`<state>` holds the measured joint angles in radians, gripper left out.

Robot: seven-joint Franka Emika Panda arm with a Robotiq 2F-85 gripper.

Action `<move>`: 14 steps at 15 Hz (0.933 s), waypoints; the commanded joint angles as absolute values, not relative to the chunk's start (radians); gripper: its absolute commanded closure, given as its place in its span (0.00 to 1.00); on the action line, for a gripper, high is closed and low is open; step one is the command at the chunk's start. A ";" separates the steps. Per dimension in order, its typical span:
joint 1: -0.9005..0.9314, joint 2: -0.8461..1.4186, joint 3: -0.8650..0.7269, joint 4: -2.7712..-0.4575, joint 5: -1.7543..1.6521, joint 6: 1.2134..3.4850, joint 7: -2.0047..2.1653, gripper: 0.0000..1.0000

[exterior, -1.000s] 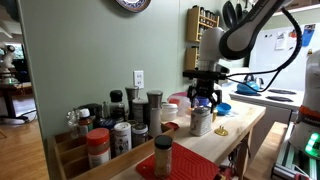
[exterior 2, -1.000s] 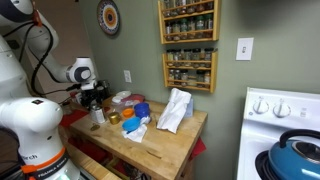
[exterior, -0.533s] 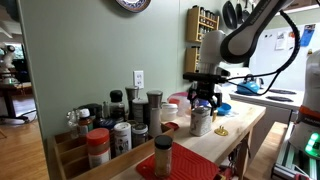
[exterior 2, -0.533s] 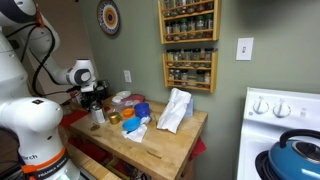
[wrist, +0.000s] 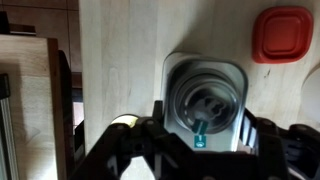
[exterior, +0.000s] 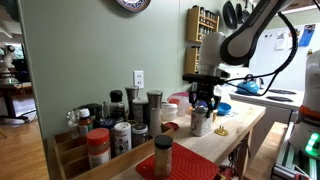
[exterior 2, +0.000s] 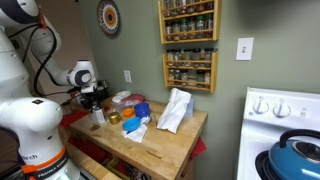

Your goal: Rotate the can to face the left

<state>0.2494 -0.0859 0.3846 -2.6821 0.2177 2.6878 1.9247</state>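
While the can (exterior: 201, 124) stands upright on the wooden surface (exterior: 238, 132), near a crowd of spice jars (exterior: 120, 125), the gripper (exterior: 203, 103) hangs straight over it, low against its top. In the wrist view the can's round top fills the middle and the jaws are spread apart to either side of it; whether they touch its wall I cannot tell. A red lid (wrist: 283, 35) lies near it on the wood.

The arm (exterior: 243, 32) wears glossy white shells with dark grey joint bands; a black cable (exterior: 291, 52) loops alongside. Its gripper (exterior: 203, 102) is black, fingers (wrist: 126, 155) included.
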 commanded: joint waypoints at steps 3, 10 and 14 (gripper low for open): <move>0.269 -0.076 0.369 -2.695 0.222 2.720 1.955 0.59; 0.271 -0.101 0.363 -2.686 0.235 2.676 1.950 0.59; 0.273 -0.168 0.356 -2.667 0.238 2.592 1.942 0.59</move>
<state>0.2501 -0.0951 0.3750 -2.6748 0.2182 2.6680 1.9419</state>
